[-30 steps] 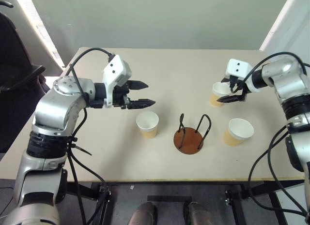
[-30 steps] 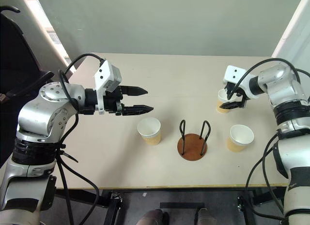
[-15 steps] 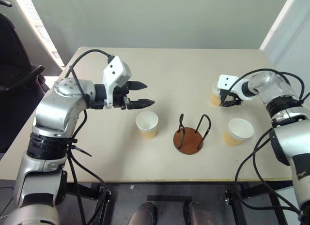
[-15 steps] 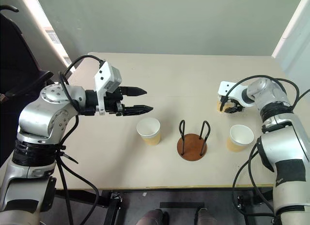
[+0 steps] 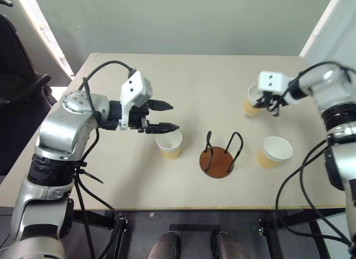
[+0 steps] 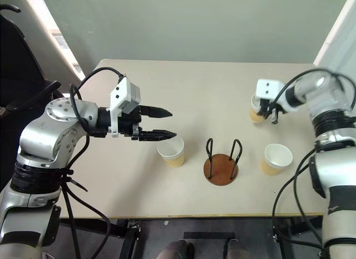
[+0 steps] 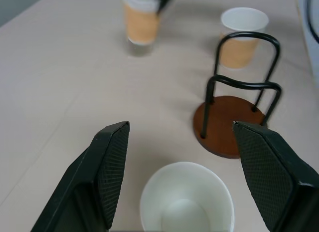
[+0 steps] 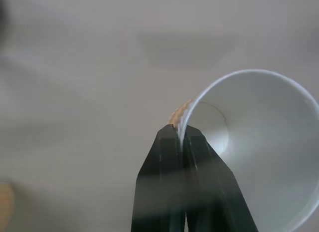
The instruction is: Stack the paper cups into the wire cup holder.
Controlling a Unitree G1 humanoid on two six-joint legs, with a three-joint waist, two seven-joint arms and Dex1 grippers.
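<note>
Beige table (image 5: 200, 86) carries three paper cups and the wire holder (image 5: 220, 154). The holder stands upright near the middle of the table, on its reddish-brown disc, with two black wire loops rising from it; no cup is inside it.

One cup (image 5: 169, 143) stands open side up, just to the left of the holder. The left gripper (image 5: 165, 116) hangs above the table beside this cup, pointing toward the right, with its jaws wide apart and nothing between them. In the left wrist view the same cup (image 7: 187, 204) lies between the two black fingers (image 7: 112, 164) but lower than them, and I cannot tell any contact.

A second cup (image 5: 273, 151) stands upright to the right of the holder, near it but apart.

The third cup (image 5: 251, 101) is farther back on the right side of the table. The right gripper (image 5: 272, 107) is at this cup, with its jaws together on the cup's rim: in the right wrist view the two fingers (image 8: 169, 182) pinch the white edge of the cup (image 8: 259, 142), one on the inside and one on the outside. This cup looks slightly tilted, and in the left wrist view its bottom (image 7: 140, 30) seems a little above the table, though I cannot say this for certain.
</note>
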